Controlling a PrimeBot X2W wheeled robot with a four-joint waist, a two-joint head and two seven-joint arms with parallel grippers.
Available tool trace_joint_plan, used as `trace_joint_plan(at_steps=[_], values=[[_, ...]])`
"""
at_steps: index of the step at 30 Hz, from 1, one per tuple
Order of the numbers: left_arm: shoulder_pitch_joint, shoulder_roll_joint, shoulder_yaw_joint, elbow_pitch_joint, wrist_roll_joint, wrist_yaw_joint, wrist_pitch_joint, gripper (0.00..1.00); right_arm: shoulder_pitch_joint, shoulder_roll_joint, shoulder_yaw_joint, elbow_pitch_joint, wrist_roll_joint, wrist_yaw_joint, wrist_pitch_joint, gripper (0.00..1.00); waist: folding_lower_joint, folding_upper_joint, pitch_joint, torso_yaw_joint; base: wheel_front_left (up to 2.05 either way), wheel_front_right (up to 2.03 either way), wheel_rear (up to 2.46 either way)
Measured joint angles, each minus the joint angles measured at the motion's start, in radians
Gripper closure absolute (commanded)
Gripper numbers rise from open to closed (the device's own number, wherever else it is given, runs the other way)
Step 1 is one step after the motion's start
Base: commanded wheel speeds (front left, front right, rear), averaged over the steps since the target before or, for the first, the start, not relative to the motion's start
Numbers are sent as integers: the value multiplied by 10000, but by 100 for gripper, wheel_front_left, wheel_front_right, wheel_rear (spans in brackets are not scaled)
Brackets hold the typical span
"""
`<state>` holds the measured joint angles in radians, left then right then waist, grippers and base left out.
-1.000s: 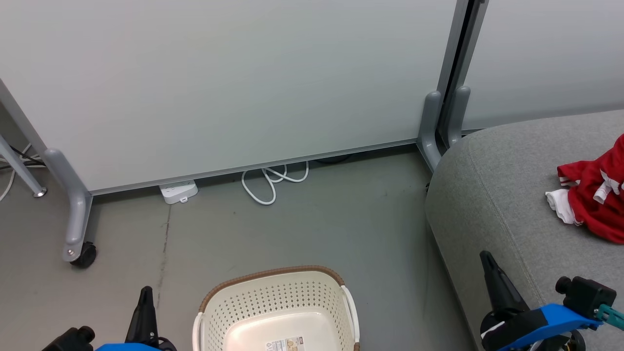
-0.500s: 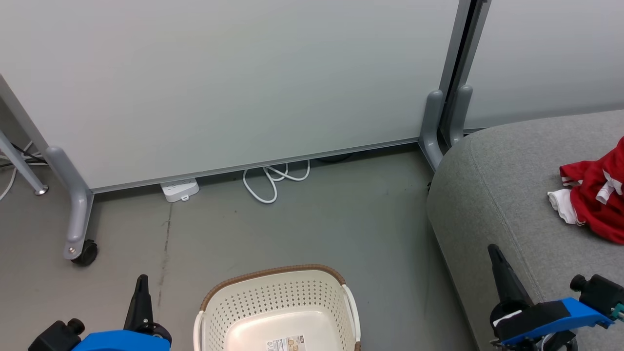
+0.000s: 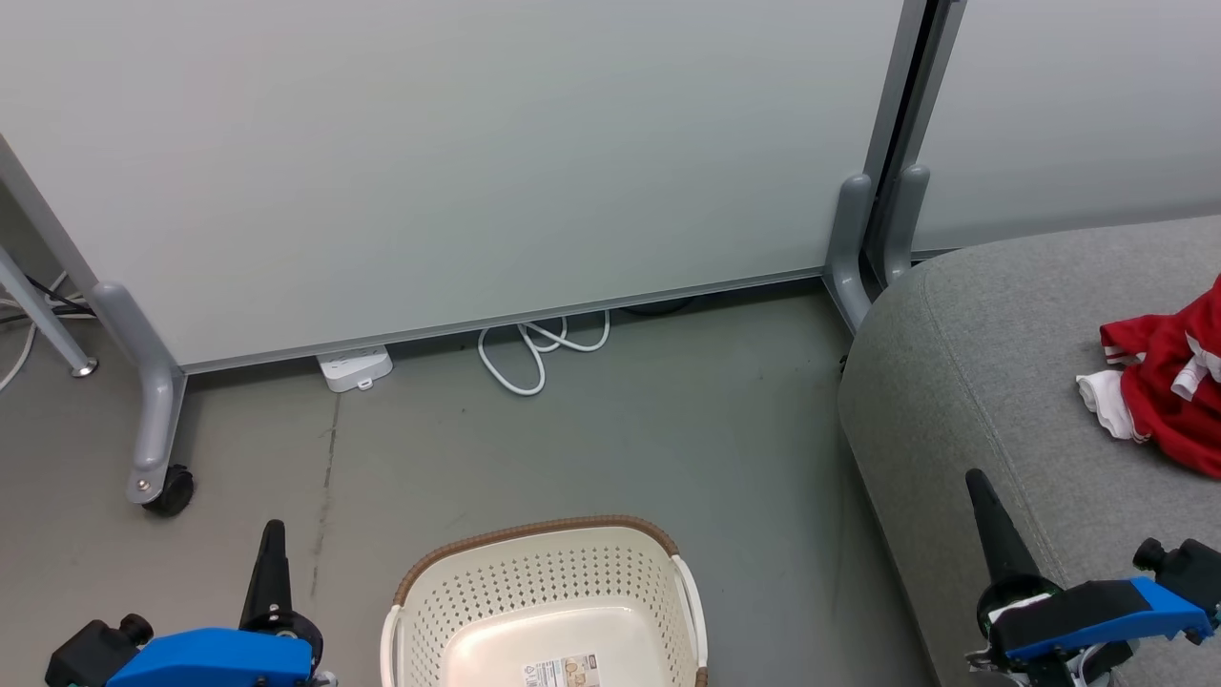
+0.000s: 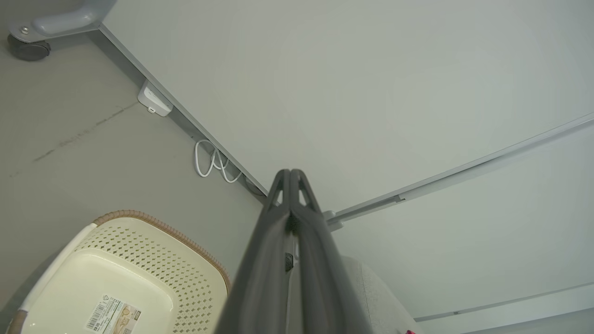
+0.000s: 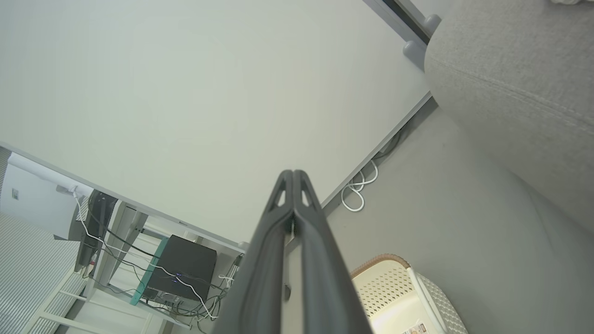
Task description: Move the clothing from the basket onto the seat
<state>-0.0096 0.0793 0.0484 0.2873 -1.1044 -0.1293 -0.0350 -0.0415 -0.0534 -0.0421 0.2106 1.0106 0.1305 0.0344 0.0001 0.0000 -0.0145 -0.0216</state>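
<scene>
Looks about done: the red clothing [image 3: 1178,396] sits heaped on the grey seat [image 3: 983,363], well apart from the basket [image 3: 544,577]. The basket floor shows just a label, though its near end is cut off. The left gripper [image 3: 274,527] and right gripper [image 3: 975,477] both have jaws pressed together on nothing, parked either side of the basket, I'd guess because nothing's left to grab. Versus a second back, the left sits higher in the head view and the right drifted rightward.
</scene>
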Motion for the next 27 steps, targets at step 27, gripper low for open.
trace_joint_plan(at_steps=[27], values=[[-411,-142,309,-190,-2328,0,696,100,-288,-8,-295,155,2790,-2,330,100,-1,0,69,85,0,0,0]])
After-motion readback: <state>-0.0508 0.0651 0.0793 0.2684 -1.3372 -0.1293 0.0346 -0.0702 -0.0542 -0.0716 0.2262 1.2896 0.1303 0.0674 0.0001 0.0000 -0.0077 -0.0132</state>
